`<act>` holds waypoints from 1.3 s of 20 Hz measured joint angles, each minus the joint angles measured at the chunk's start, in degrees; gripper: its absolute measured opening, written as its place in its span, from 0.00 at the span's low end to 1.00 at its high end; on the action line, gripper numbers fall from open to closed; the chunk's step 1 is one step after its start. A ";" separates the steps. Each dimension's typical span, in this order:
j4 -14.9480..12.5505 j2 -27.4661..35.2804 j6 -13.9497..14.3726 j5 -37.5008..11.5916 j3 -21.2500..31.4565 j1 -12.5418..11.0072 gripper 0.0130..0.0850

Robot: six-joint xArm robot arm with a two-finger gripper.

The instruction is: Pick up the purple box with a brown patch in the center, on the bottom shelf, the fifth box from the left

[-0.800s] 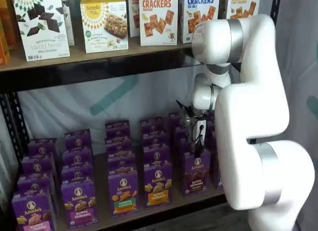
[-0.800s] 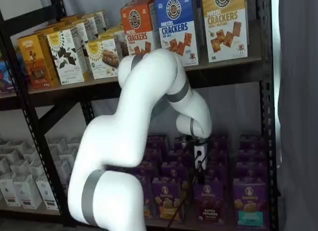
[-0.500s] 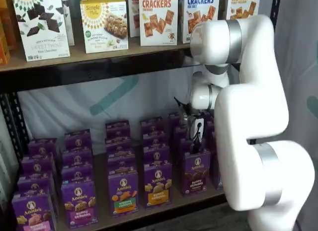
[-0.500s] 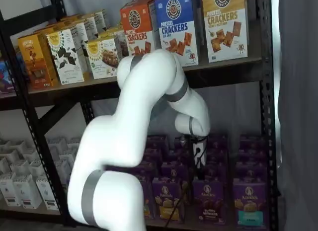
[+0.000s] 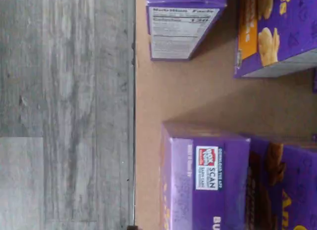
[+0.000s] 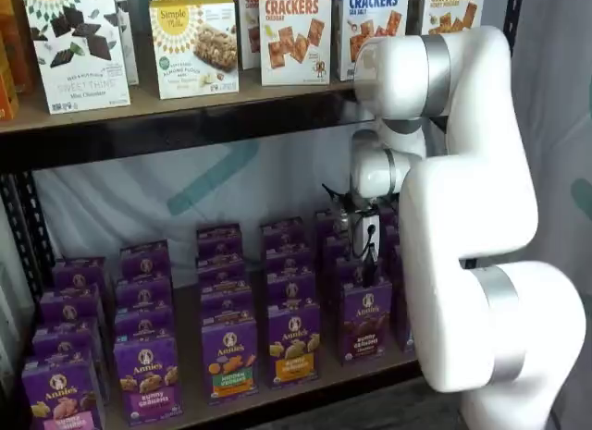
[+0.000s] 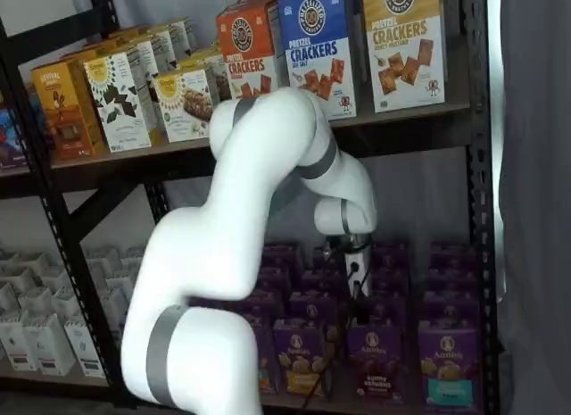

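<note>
Purple with a dark brown patch in its middle, the purple box (image 6: pixel 366 319) stands up straight at the front of its row on the bottom shelf (image 6: pixel 305 386). It shows in both shelf views (image 7: pixel 374 360). More purple boxes of the same size line up behind it. Just beside it on one side stands the box with a yellow-orange middle (image 6: pixel 294 342). Next to that one is the box with a green and orange middle (image 6: pixel 229 358).

In the wrist view the purple box (image 5: pixel 208 178) is seen from above, with a small red and white label on its top. The brown board of the bottom shelf (image 5: pixel 148 101) lies under it. Past the black edge of the shelf is the grey wood floor (image 5: pixel 64 106).

The claw (image 6: pixel 363 268) hangs above the purple box and does not touch it. Its black fingers are small and dark against the boxes, so no gap can be seen, but it is let go wide and nothing is in it. A thin black cable (image 7: pixel 343 321) hangs down next to it.

The big white arm (image 6: pixel 462 217) bends in front of the shelves. On the shelf above stand tall cracker boxes (image 6: pixel 294 34) in orange, blue and yellow.
</note>
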 joint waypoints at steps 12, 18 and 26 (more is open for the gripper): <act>3.65 0.66 -3.53 -1.41 1.35 -0.43 1.00; 7.36 2.97 -6.88 -1.85 -0.57 -0.65 1.00; 2.95 5.87 -3.49 -3.06 -2.75 -1.02 1.00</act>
